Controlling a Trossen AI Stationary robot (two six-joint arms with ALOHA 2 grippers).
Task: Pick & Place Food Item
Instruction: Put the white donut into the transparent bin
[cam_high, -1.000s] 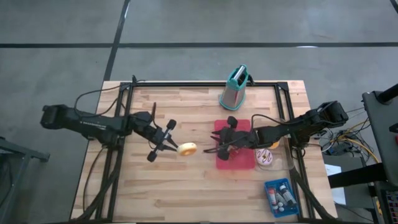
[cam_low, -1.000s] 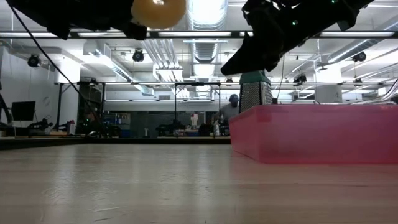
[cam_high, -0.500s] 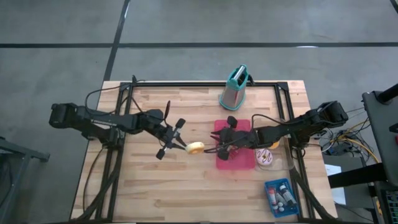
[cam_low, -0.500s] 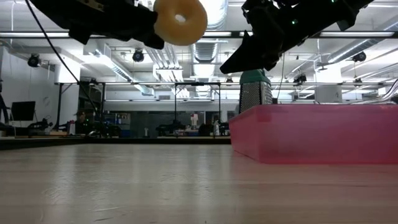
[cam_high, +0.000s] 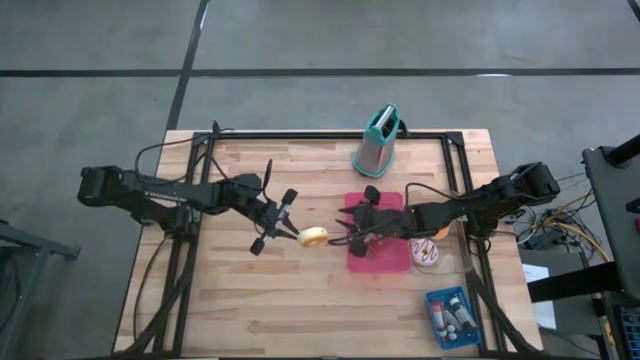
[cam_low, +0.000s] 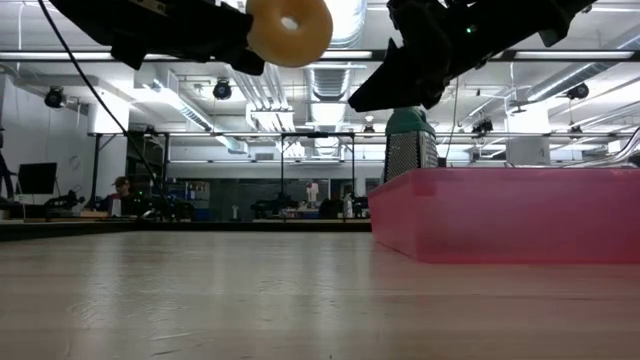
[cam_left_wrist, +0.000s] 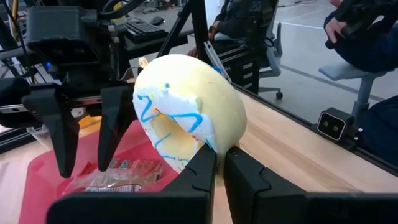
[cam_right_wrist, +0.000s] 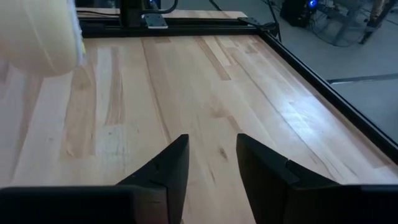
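Now the left tool (cam_high: 290, 230) grips the donut (cam_high: 314, 238) by its rim, fingers clenched on it, held up off the tabletop (cam_high: 300, 300) just left of the pink tray (cam_high: 380, 262). The low view shows the donut (cam_low: 289, 30) high in the air, hole facing the camera. Compared with a second ago the left arm has reached further right, so the donut went from mid-tabletop to close beside the tray's left edge; in the last half second it barely moved. My read: the carry is nearly finished, and only the last bit over the tray and the let-go remain. The right tool (cam_high: 352, 238) hangs over the tray's left part, fingers parted and holding nothing, right next to the donut. That's a collision risk if the left arm pushes on. A wrapped snack (cam_left_wrist: 118, 174) already lies in the tray. A grater (cam_high: 378, 140) stands at the far edge.
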